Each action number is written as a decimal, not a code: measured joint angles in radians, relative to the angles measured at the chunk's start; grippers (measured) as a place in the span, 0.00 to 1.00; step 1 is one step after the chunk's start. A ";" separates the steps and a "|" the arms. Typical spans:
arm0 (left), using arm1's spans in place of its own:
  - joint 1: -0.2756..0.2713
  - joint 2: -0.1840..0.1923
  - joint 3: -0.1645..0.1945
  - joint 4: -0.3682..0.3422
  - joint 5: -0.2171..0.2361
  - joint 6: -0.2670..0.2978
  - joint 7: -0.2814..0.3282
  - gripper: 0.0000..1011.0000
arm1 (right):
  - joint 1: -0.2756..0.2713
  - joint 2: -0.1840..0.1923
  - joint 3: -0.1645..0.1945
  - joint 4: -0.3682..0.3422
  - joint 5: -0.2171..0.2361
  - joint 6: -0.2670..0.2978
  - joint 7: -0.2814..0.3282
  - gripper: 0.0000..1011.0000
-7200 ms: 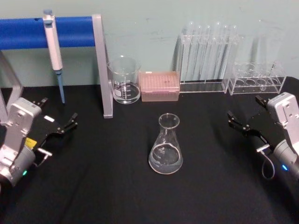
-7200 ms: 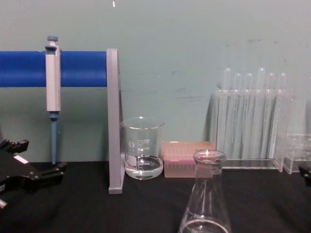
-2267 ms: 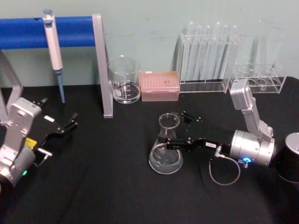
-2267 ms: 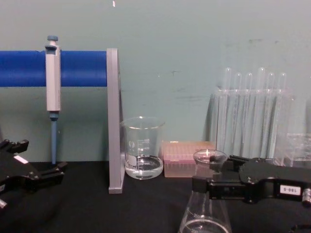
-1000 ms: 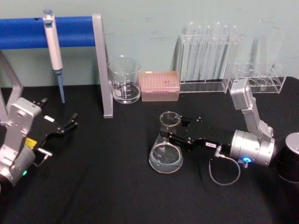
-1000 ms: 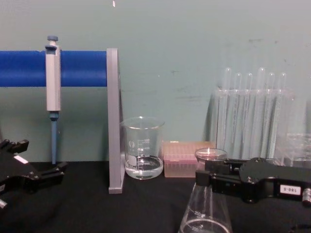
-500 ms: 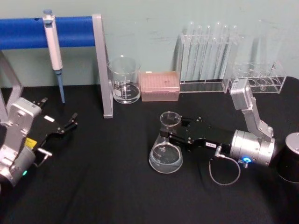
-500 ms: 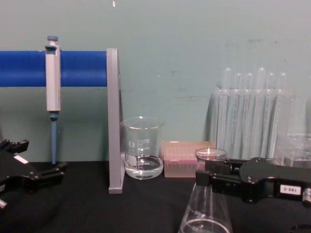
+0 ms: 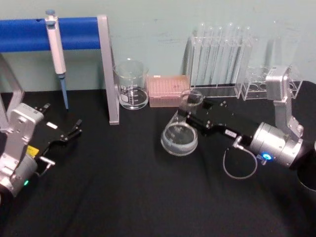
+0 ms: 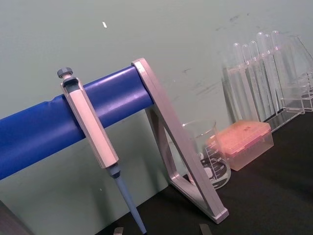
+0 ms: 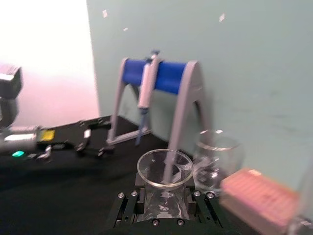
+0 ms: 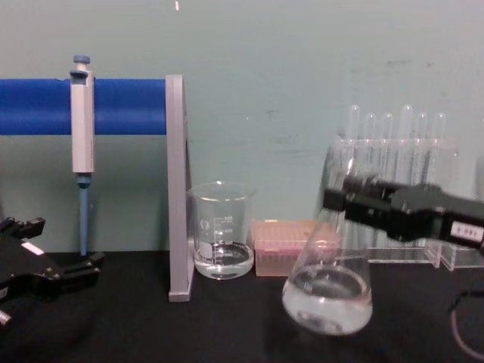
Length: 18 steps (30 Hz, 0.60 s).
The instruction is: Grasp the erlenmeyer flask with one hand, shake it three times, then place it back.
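The right gripper (image 9: 191, 111) holds the flask (image 9: 180, 134) by its neck, fingers closed on the glass just under the rim. The flask hangs clear of the black table (image 9: 123, 197), to the right of the beaker (image 9: 131, 85) and a little nearer the robot. It is tilted, its mouth leaning away from the beaker and its wide base swung toward it. A shallow pool of clear liquid (image 12: 327, 301) lies in the bottom.

The left gripper (image 9: 69, 132) is held above the table well to the left of the beaker, fingers spread and empty.

The shake looks to be the step in hand. It would go best with short, even swings and the neck kept pinched firmly, since smooth glass could slip between flat fingers. The mouth should stay above the liquid so nothing spills. The pink box (image 9: 169, 91) just right of the beaker and the test-tube rack (image 9: 217, 59) farther right stand close behind the flask, so swings are safer made toward the robot than toward the wall.
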State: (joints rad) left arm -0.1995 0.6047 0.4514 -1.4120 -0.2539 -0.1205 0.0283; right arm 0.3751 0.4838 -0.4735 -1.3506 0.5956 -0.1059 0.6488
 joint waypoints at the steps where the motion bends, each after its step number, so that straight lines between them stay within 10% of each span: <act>1: 0.000 0.000 0.000 0.000 0.000 0.000 0.000 0.99 | -0.005 0.001 0.006 -0.010 -0.004 0.000 -0.015 0.44; 18: 0.000 0.000 0.000 0.000 0.000 0.000 0.000 0.99 | -0.124 -0.011 0.115 -0.213 -0.172 0.023 -0.351 0.44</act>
State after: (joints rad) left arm -0.1995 0.6047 0.4514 -1.4119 -0.2539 -0.1205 0.0283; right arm 0.2506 0.4727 -0.3581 -1.5639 0.4237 -0.0829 0.2981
